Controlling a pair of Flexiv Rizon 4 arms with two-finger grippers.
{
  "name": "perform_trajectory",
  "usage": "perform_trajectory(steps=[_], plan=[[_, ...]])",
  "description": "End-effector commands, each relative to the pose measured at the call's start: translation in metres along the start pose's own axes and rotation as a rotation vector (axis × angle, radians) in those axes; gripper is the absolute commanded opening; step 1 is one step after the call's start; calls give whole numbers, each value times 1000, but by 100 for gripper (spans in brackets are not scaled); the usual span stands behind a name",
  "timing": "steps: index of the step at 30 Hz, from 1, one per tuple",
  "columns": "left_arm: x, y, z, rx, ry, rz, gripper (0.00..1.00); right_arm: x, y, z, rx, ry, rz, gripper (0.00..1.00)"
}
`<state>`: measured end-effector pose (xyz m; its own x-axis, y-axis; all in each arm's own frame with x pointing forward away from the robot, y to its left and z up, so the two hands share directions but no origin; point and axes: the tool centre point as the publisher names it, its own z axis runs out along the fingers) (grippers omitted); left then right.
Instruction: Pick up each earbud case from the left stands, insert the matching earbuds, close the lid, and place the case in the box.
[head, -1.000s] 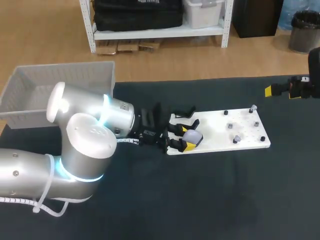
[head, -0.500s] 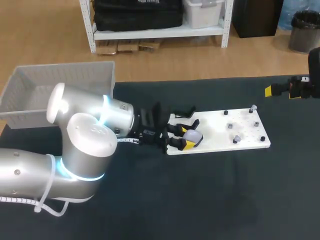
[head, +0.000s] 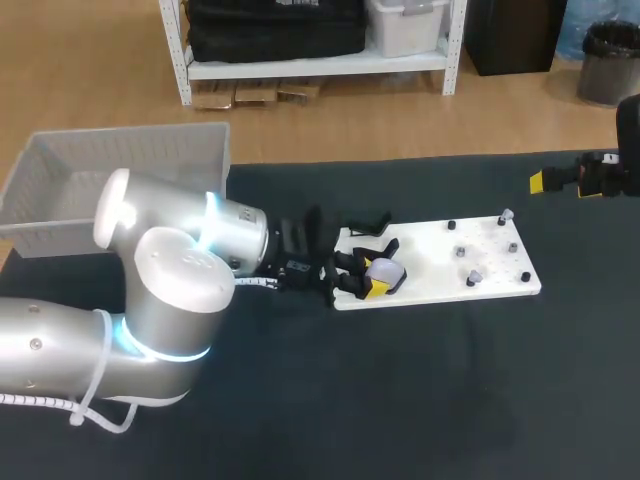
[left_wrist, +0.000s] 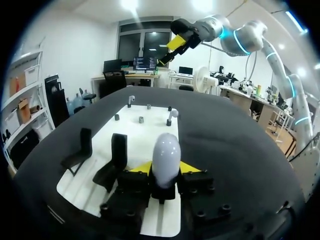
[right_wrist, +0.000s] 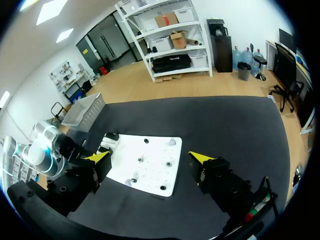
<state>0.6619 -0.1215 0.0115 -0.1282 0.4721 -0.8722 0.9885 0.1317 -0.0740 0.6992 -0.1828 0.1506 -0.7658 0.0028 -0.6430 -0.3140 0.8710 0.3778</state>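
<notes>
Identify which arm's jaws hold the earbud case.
The left arm: its jaws clamp the pale earbud case over the white board; the right arm's jaws hang open, empty.

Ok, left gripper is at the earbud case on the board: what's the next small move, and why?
Probably lift the left gripper straight up a little. Its yellow tips look pressed against both sides of the earbud case, upright on the white board, so the grasp seems made; a short vertical lift should clear the black stand beside it.
</notes>
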Motion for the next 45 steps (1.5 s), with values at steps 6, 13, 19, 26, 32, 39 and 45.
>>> perform_trajectory(steps=[6,13,19,26,32,39,45], plan=[[-14,-1,-18,-35,-48,25,0,0,-1,0,-4,0,-1,100],[-38,-5,-44,-45,-113,46,0,0,-1,0,-4,0,-1,100],[-60,-2,-59,-79,-136,85,0,0,-1,0,-4,0,-1,100],[-85,11,-58,-141,-192,100,0,2,18,7,-16,-50,-14,100],[-101,20,-43,-144,-195,122,0,14,57,23,24,0,-57,100],[-112,28,-28,-108,-192,138,0,27,87,30,-24,28,-90,100],[-123,28,-17,-83,-187,162,0,32,107,35,-65,62,-118,100]])
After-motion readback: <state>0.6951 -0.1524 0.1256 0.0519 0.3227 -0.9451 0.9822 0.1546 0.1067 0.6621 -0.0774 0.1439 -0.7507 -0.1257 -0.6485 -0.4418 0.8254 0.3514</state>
